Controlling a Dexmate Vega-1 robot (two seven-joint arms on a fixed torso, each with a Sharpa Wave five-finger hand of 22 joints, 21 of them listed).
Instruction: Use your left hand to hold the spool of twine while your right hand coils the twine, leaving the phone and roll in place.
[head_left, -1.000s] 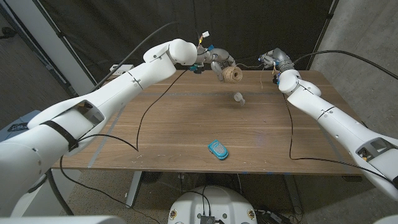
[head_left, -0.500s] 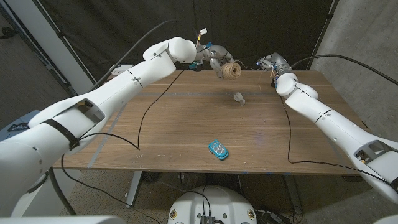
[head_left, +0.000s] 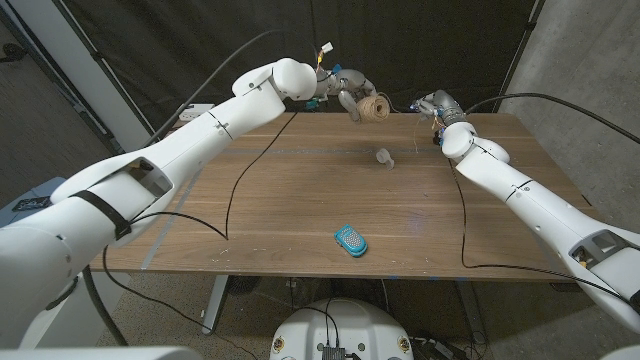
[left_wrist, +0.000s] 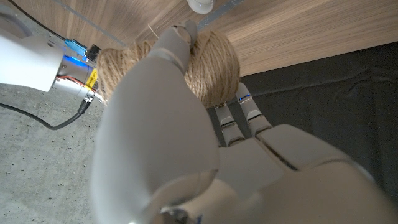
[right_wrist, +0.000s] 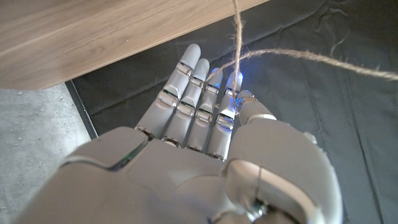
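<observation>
My left hand grips the tan spool of twine above the table's far edge; in the left wrist view its fingers wrap the spool. A thin twine strand runs from the spool to my right hand, also past the far edge. In the right wrist view that hand keeps its fingers straight and together, and two twine strands meet between thumb and finger. The small roll and the blue phone lie on the wooden table.
Black cables trail across the table's left half, and another cable runs along the right side. A dark curtain hangs behind the far edge. My right arm shows beside the spool in the left wrist view.
The left hand has lifted the spool a little higher. The right hand and forearm have drifted slightly left, toward the spool. Phone and roll have not moved.
</observation>
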